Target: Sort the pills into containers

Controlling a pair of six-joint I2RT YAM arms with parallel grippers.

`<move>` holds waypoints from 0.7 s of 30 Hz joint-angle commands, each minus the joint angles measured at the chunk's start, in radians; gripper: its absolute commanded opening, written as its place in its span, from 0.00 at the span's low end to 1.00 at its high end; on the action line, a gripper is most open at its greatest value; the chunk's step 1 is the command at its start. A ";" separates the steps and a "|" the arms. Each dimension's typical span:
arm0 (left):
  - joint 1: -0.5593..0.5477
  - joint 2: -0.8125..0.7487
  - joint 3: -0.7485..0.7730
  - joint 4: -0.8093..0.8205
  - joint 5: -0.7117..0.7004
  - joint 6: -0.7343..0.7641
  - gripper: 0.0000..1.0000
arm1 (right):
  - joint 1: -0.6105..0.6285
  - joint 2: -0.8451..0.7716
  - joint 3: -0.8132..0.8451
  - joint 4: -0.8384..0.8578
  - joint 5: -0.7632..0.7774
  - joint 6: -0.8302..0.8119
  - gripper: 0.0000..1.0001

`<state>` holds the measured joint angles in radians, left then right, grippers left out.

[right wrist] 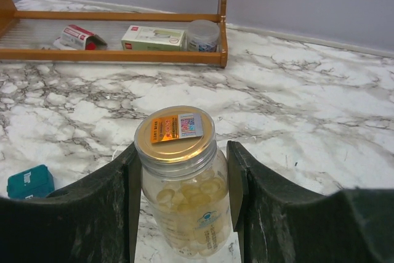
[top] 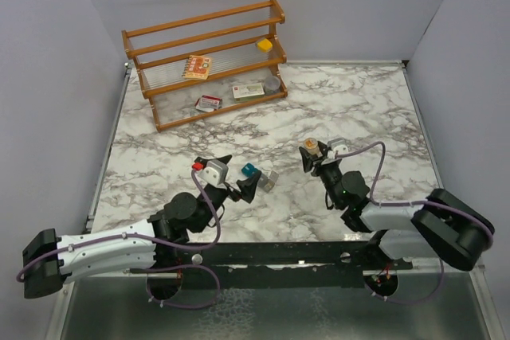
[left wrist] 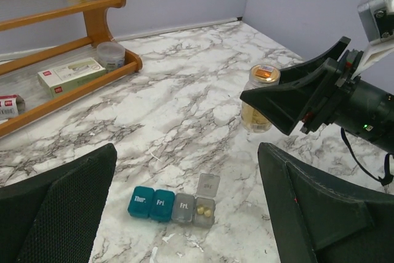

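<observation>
Wooden rack (left wrist: 101, 23) on marble table (top: 358, 109), shelves holding printed packets (top: 197, 67), yellow block (top: 264, 44), round tub (left wrist: 111, 55)

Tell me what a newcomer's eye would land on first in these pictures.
A gold-lidded pill jar is clamped between the right gripper's jaws, right of centre above the marble table. Left of it lies the strip of containers, teal and grey, its end lid up with pills inside, just ahead of the left gripper's wide-open jaws. A wooden rack with packets sits at the back left.
</observation>
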<state>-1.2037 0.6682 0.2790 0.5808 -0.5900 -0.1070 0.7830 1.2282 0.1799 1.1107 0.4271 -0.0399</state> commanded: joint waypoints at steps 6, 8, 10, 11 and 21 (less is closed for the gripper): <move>0.003 -0.053 -0.019 0.001 0.050 0.037 0.99 | -0.027 0.320 -0.074 0.556 -0.020 0.084 0.02; 0.003 -0.075 -0.029 0.000 0.049 0.043 0.99 | -0.028 0.373 -0.079 0.602 -0.009 0.089 0.02; 0.003 -0.089 -0.035 -0.001 0.046 0.053 0.99 | -0.030 0.441 -0.082 0.661 -0.003 0.097 0.02; 0.002 -0.091 -0.037 -0.002 0.046 0.058 0.99 | -0.030 0.461 -0.078 0.662 -0.005 0.108 0.02; 0.003 -0.059 -0.027 -0.027 0.048 0.068 0.99 | -0.030 0.584 -0.074 0.669 -0.004 0.225 0.02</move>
<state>-1.2037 0.5991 0.2481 0.5556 -0.5644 -0.0525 0.7570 1.7283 0.1452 1.4689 0.4297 0.1108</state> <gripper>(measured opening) 0.991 0.488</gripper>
